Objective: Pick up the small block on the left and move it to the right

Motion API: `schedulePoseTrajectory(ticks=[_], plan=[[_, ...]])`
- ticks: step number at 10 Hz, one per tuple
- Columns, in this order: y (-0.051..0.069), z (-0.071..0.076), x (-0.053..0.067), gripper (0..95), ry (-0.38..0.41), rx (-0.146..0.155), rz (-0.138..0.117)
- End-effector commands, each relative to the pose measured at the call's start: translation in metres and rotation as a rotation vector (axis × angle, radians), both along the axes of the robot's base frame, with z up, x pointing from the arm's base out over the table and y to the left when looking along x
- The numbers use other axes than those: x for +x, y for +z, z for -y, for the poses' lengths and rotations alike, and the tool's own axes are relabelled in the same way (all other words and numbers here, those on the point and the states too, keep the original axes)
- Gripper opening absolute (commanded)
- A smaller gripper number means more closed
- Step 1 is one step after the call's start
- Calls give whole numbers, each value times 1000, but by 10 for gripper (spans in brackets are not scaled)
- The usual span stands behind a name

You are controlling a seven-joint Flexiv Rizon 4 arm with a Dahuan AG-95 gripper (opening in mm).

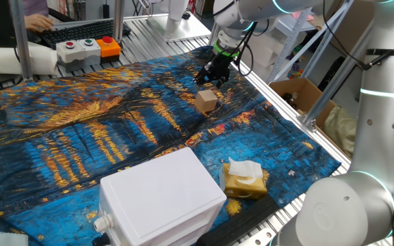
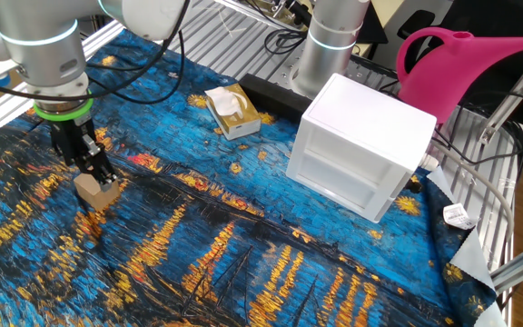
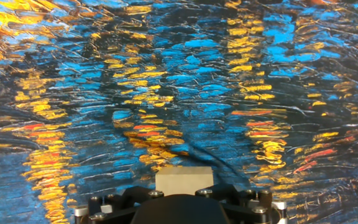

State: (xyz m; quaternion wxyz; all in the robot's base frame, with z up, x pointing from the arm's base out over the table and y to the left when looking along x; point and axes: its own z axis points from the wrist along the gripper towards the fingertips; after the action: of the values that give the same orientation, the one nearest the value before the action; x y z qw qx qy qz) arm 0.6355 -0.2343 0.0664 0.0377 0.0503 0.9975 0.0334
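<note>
On the desk (image 2: 243, 272), on a blue and gold cloth (image 2: 271, 245), the block (image 2: 96, 192) sits at far left in the other fixed view. The hand (image 2: 96, 171) hangs right over it, fingertips near its top; whether they pinch it, I cannot tell. Rightward lie a tissue packet (image 2: 231, 111), a white box (image 2: 361, 145), then a pink can (image 2: 470, 68).

My arm (image 1: 382, 102) is built of glossy white rounded segments ringed with glowing teal bands, black cables looping beside my wrist, ending in my matte black gripper (image 1: 213, 76) studded with small silver screws.
</note>
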Motion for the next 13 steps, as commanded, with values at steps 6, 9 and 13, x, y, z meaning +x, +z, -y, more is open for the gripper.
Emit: schedulePoseTrajectory(ticks=[6, 9, 13], plan=[[-13, -1, 1, 950, -3, 3, 1], [-19, -2, 2, 950, -4, 3, 1], [-30, -2, 2, 950, -6, 4, 2]])
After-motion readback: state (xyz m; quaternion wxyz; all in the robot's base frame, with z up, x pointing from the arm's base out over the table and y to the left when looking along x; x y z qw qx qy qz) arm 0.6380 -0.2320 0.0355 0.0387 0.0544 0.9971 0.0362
